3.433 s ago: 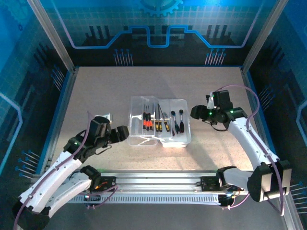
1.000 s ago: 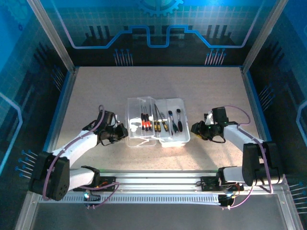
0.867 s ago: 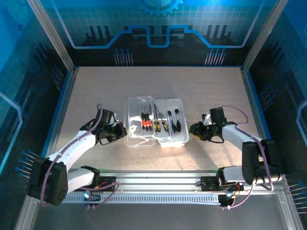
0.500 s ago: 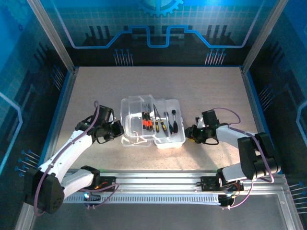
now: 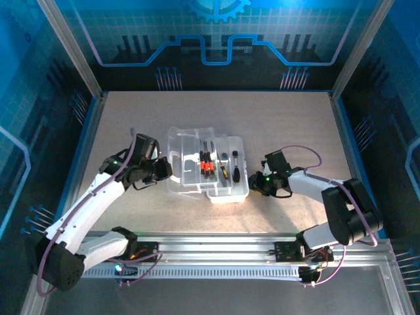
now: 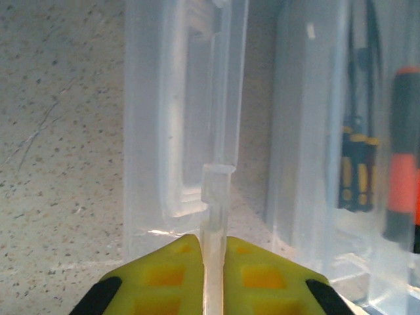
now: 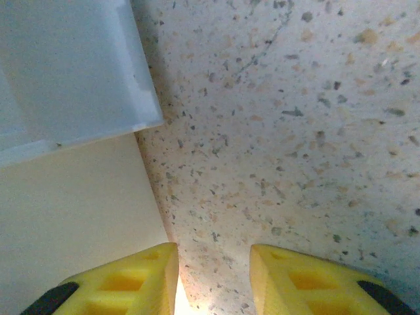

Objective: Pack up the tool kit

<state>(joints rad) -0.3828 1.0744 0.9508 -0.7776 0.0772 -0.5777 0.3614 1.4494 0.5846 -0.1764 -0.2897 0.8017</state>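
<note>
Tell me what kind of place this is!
Most likely a robot lab work cell, not a home. Two robot arms are mounted at a speckled table, a metal frame with blue circuit-pattern walls boxes it in, and a clear tool case sits between them.

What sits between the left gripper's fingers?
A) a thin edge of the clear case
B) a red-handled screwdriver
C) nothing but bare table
A: the left wrist view shows the left gripper pinching a thin clear edge of the case; the screwdrivers lie apart from it.
</note>
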